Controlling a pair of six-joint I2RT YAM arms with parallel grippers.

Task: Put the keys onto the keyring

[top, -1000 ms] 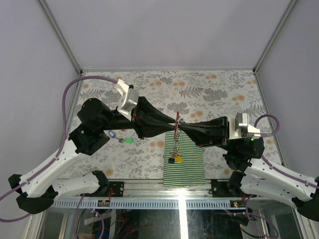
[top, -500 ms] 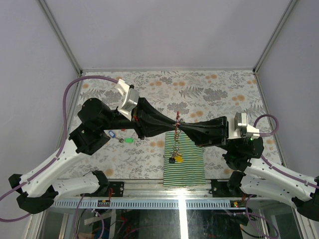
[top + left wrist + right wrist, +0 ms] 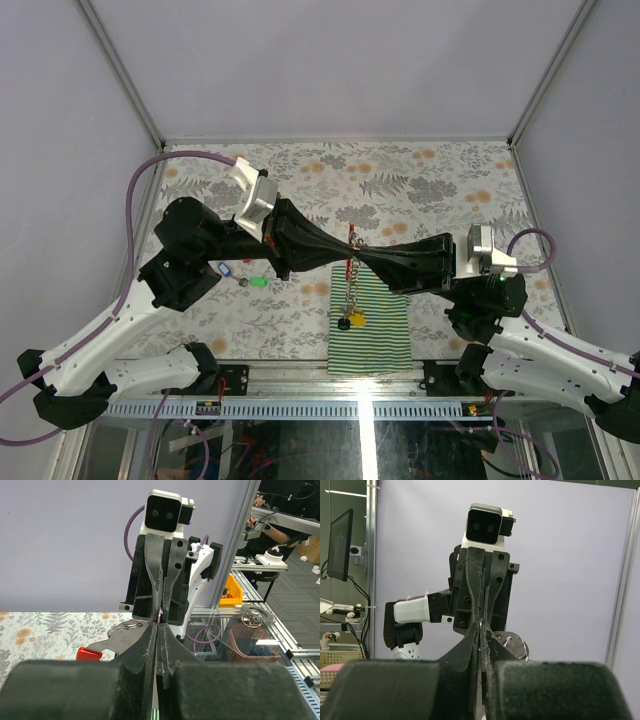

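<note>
The keyring (image 3: 350, 237), a red clip with a grey chain, hangs in the air between both arms over the striped cloth. At the chain's lower end dangles a yellow-tagged key (image 3: 357, 320). My left gripper (image 3: 345, 253) comes in from the left and my right gripper (image 3: 359, 253) from the right, tips meeting, both shut on the keyring's upper part. In the left wrist view the left gripper (image 3: 160, 625) is closed, with the keyring's red end (image 3: 89, 654) sticking out to the left. The right gripper (image 3: 481, 628) is closed too, beside a silver ring piece (image 3: 512, 645). Green (image 3: 260, 283) and blue (image 3: 225, 268) keys lie on the table.
A green-and-white striped cloth (image 3: 385, 335) lies at the near middle of the floral table (image 3: 430, 180). The left arm's body (image 3: 185, 255) hangs over the loose keys. Walls with metal posts close in the sides and back.
The left gripper's jaws have closed onto the keyring. Both grippers and the keyring have stayed almost in place.
</note>
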